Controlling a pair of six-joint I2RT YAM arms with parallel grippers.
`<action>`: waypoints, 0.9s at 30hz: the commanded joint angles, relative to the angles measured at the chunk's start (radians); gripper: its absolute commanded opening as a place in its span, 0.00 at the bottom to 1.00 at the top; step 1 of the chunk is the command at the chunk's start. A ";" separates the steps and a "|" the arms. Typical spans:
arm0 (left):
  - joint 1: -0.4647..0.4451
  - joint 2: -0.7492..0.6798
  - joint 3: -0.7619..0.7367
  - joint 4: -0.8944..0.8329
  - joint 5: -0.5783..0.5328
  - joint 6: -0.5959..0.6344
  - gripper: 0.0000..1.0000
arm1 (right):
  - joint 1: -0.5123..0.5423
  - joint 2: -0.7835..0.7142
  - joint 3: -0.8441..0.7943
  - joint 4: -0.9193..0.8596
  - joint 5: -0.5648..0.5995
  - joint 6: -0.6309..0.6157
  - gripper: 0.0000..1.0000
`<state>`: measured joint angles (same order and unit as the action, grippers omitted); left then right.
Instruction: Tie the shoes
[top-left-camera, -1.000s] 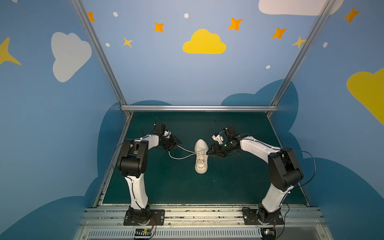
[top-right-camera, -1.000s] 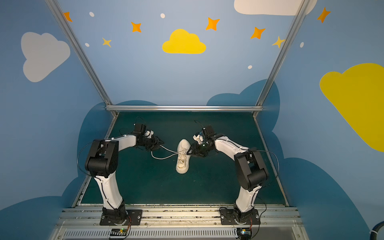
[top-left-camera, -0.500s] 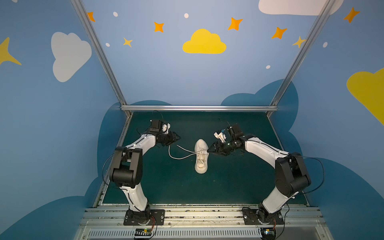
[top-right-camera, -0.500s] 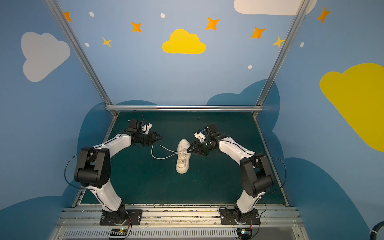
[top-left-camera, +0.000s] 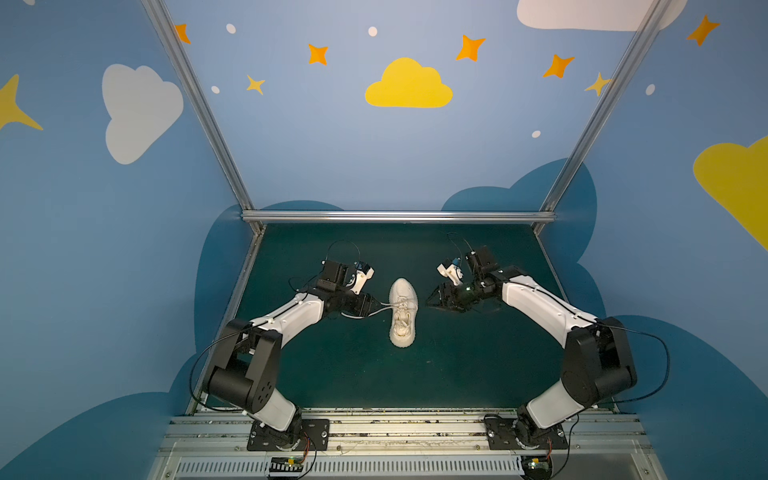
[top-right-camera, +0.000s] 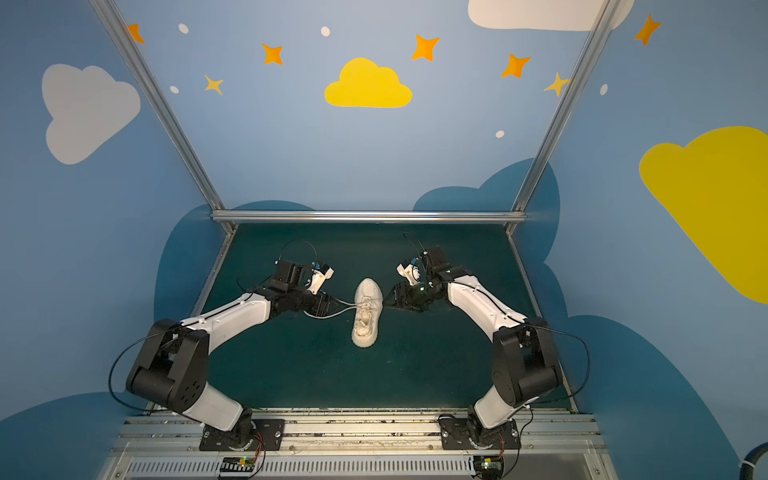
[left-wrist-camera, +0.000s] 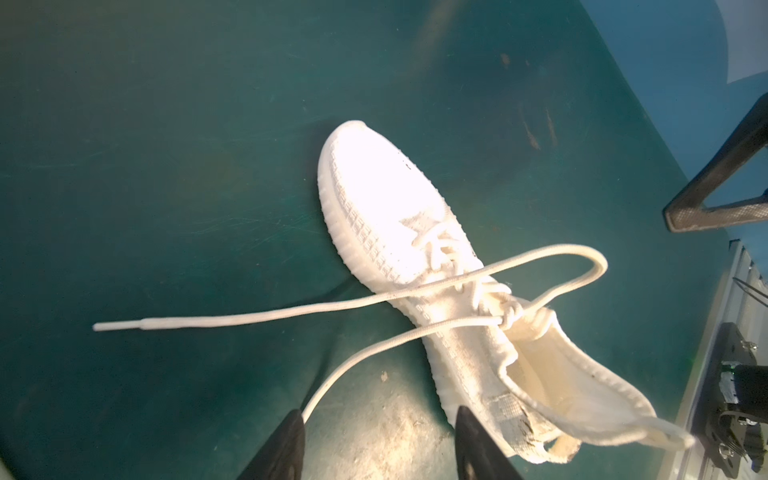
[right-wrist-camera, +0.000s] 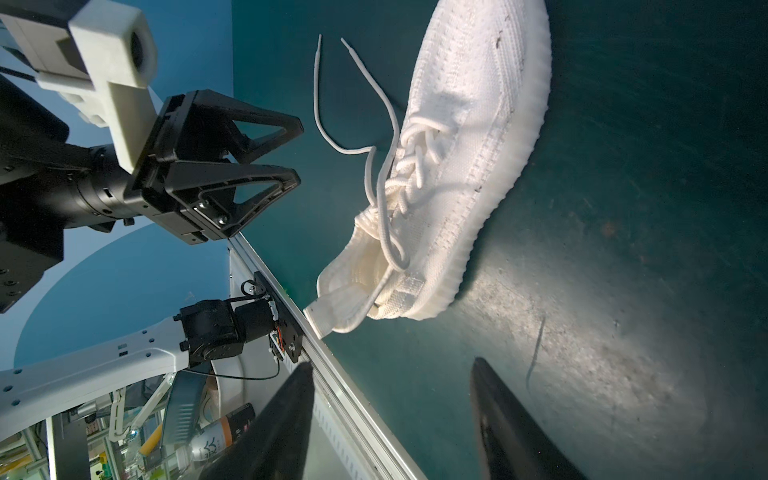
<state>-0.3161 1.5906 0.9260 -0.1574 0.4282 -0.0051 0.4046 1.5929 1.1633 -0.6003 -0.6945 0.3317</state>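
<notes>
The shoe (top-left-camera: 402, 311) sits in the middle of the mat (top-left-camera: 457, 365), toe at 12 o'clock. The left gripper (top-left-camera: 375, 306) at its 9 o'clock and the right gripper (top-left-camera: 429, 301) at its 3 o'clock both have their jaws apart, holding nothing. Both laces (left-wrist-camera: 291, 311) trail toward 9 o'clock, loosely crossed once. I'd worry a one-sided tug drags the light shoe or undoes that crossing.

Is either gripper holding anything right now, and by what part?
Nothing is held. The left gripper and right gripper both stand open and empty, and the laces trail ungripped from the shoe.
</notes>
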 joint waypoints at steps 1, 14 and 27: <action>-0.008 0.061 0.056 -0.037 0.021 -0.033 0.56 | -0.007 -0.024 0.040 -0.054 0.008 -0.035 0.59; -0.074 0.056 -0.164 0.309 -0.153 -0.102 0.55 | -0.022 -0.040 0.016 -0.058 -0.002 -0.039 0.59; -0.087 0.104 -0.215 0.447 -0.147 -0.036 0.52 | -0.026 -0.039 0.017 -0.064 -0.003 -0.036 0.59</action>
<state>-0.3950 1.6672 0.6922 0.2623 0.2584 -0.0750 0.3840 1.5867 1.1759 -0.6418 -0.6926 0.3088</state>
